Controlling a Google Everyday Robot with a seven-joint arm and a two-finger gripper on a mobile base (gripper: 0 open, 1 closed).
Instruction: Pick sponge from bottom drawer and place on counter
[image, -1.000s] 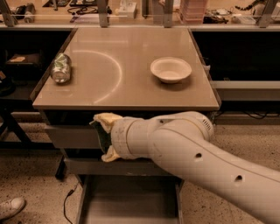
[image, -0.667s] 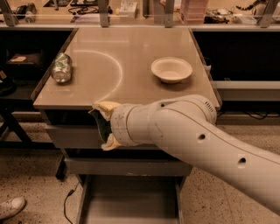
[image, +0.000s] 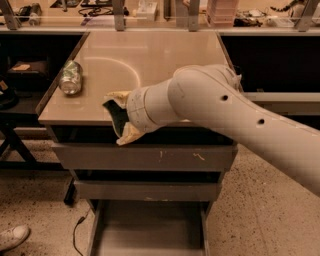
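My gripper (image: 115, 119) is at the front edge of the counter (image: 155, 60), left of the middle, and is shut on the sponge (image: 119, 114). The sponge's dark green face shows between the two pale fingers (image: 128, 134). It is held at counter height, over the front lip. The bottom drawer (image: 145, 232) stands pulled open below, and its flat grey floor shows nothing on it. My large white arm (image: 225, 110) reaches in from the right and covers the counter's right front part.
A crushed silver can (image: 70, 83) lies on the counter's left side. Two scuffed grey drawer fronts (image: 145, 157) sit shut above the open one. A cable (image: 77, 232) and a white shoe (image: 12, 236) are on the floor at the left.
My gripper has risen with the sponge from in front of the upper drawers to the counter's front edge. The arm now hides the white bowl.
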